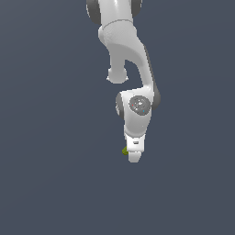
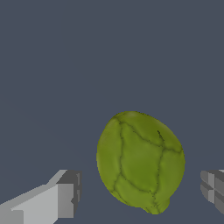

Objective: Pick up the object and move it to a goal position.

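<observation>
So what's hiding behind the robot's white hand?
A green object peeks out beside the gripper; most of it is covered there. The wrist view shows it whole, between open fingers, untouched.

Background [image 1: 46, 137] is one flat dark slate blue-grey field, filling the whole exterior view edge to edge. No seam between floor and wall can be made out, so cannot tell which it is. Tone nearly uniform; slightly lighter toward the exterior view's lower left, a touch darker toward the upper right. Light is soft and even, direction unclear. Surface is matte, untextured, without gloss or pattern. Wrist view shows the same plain blue-grey surface [image 2: 65, 52] all around, same flat shade, very faint gradient only. Simulator render look: clean, grainless, featureless backdrop near and far alike.
</observation>
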